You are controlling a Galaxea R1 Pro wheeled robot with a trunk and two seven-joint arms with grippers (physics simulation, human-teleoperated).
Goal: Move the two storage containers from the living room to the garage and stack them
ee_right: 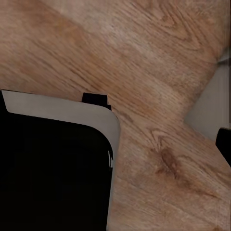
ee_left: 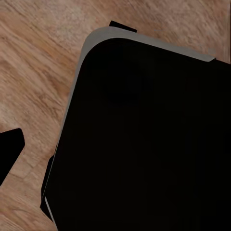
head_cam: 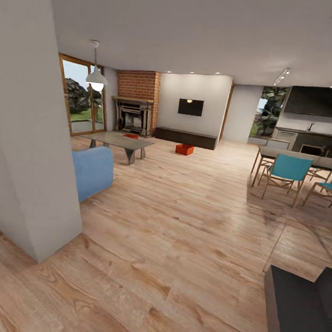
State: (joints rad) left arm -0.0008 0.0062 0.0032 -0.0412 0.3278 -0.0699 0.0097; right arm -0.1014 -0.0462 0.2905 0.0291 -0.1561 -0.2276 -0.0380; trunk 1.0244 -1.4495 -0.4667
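I look across the living room over a light wood plank floor (head_cam: 180, 229), its boards long and strongly grained; a plain white wall corner (head_cam: 31, 136) stands close at my left, and beyond it the rounded end of a blue sofa (head_cam: 93, 171) rests on the planks. A low grey coffee table (head_cam: 118, 141) with angled legs stands further in; on the floor behind it stands one orange-red storage container (head_cam: 131, 136), small and flat-looking from here. The second storage container (head_cam: 184, 149) sits on the floor, just in front of the long dark low cabinet (head_cam: 185, 137); it is a rectangular open-topped bin with thin straight walls. A brick fireplace (head_cam: 136, 104) rises at the far wall beside wood-framed glass doors (head_cam: 82, 96); a dark screen (head_cam: 190, 107) hangs on the white wall above the cabinet; a white pendant lamp (head_cam: 97, 79) hangs over the table. At my right stand a dark dining table (head_cam: 309, 160) and teal-seated wooden chairs (head_cam: 288, 173). My wrist cameras look down on grained planks and a black rounded body with a pale edge (ee_left: 144, 139); I cannot tell whether either pair of jaws is apart or together.
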